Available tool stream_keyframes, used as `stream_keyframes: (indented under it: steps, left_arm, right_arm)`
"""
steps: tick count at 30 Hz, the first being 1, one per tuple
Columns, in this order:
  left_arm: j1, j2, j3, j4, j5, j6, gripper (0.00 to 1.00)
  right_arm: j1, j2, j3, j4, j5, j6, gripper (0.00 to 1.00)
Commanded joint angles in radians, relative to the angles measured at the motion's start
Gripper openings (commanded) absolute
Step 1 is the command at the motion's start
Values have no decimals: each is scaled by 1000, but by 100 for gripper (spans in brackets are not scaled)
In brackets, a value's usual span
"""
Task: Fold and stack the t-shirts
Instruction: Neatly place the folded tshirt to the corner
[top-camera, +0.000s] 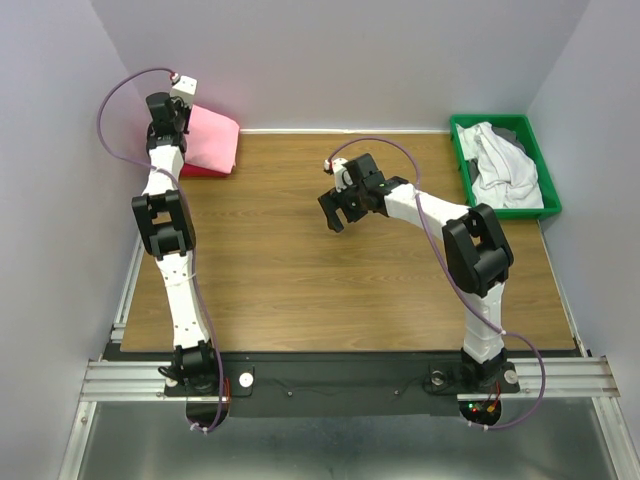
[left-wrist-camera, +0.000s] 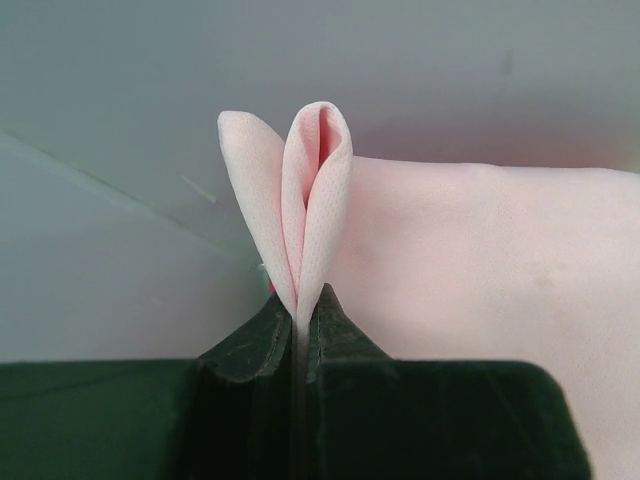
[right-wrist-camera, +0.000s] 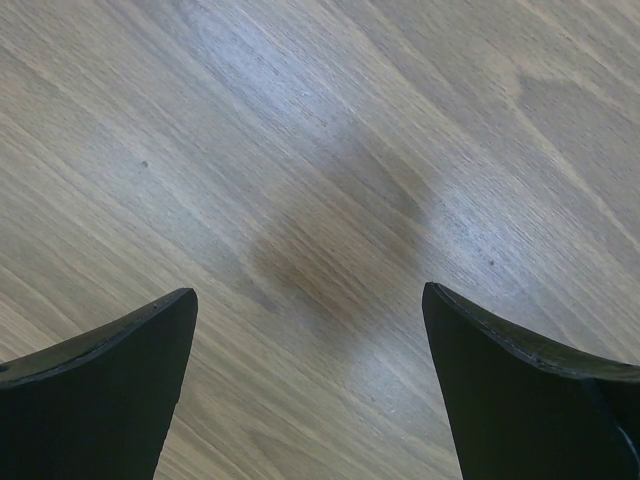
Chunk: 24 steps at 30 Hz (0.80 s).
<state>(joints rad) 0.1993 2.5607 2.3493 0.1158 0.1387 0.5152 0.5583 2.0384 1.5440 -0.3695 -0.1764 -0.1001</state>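
From where I stand, the left arm is stretched to the far left corner of the tabletop (top-camera: 300, 290). There the left end effector (left-wrist-camera: 302, 312) is pinched almost closed on a doubled-over edge of the light pink t-shirt (top-camera: 212, 138). The pinched cloth stands up in a small loop between the fingers (left-wrist-camera: 245, 350), and the rest of the shirt spreads away to the right. The right end effector (top-camera: 335, 212) hangs over the middle of the tabletop with its jaws wide apart and nothing in them, only bare wood beneath.

The step looks to me like settling this folded shirt onto the stack. To do it well, I would lower the pinched edge until it lies flat. I would line it up with the shirt underneath and only then let go, drawing straight back so the loop doesn't drag the fold open. The free arm could press the far side flat if it puckers.

- **Arms:** two.
- **Stack:** two shirts that I can see, the light pink one on top and a darker pink t-shirt (top-camera: 200, 171) showing at its near edge.
- **Bin:** one green bin (top-camera: 462, 160) at the far right.
- **In the bin:** a crumpled white t-shirt (top-camera: 505, 170) with some grey cloth (top-camera: 512, 127) behind it, so at least two more, though I can't tell exactly
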Motion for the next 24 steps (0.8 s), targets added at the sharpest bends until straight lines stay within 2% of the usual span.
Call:
stream_keyframes:
  steps: [1, 2, 4, 6, 8, 15, 19, 22, 23, 24]
  left_arm:
    - [25, -25, -4, 79, -45, -9, 18]
    - [25, -27, -5, 74, -59, -9, 34]
    - [25, -28, -1, 73, -83, -7, 51]
    - [28, -27, 16, 61, -105, -10, 64]
    - [32, -34, 39, 51, -105, -24, 74]
    - [40, -117, 38, 36, -79, -20, 75]
    - [49, -163, 5, 30, -27, -58, 72]
    - [52, -171, -5, 12, 32, -79, 59]
    - [54, -169, -7, 2, 38, -87, 49]
    - [52, -166, -7, -4, 36, -93, 44]
  right_arm:
    - [6, 6, 45, 6, -8, 0, 100]
    - [6, 6, 47, 6, -6, 2, 100]
    - [6, 6, 48, 6, -8, 3, 100]
    - [6, 5, 50, 4, -6, 2, 100]
    - [6, 2, 51, 1, -6, 2, 100]
    - [6, 0, 48, -2, 9, -1, 100]
    - [-3, -1, 57, -6, -3, 17, 100]
    - [-34, -6, 67, -17, -44, 40, 100]
    - [-46, -6, 68, -20, -54, 43, 100]
    - [-49, -10, 68, -22, -64, 45, 100]
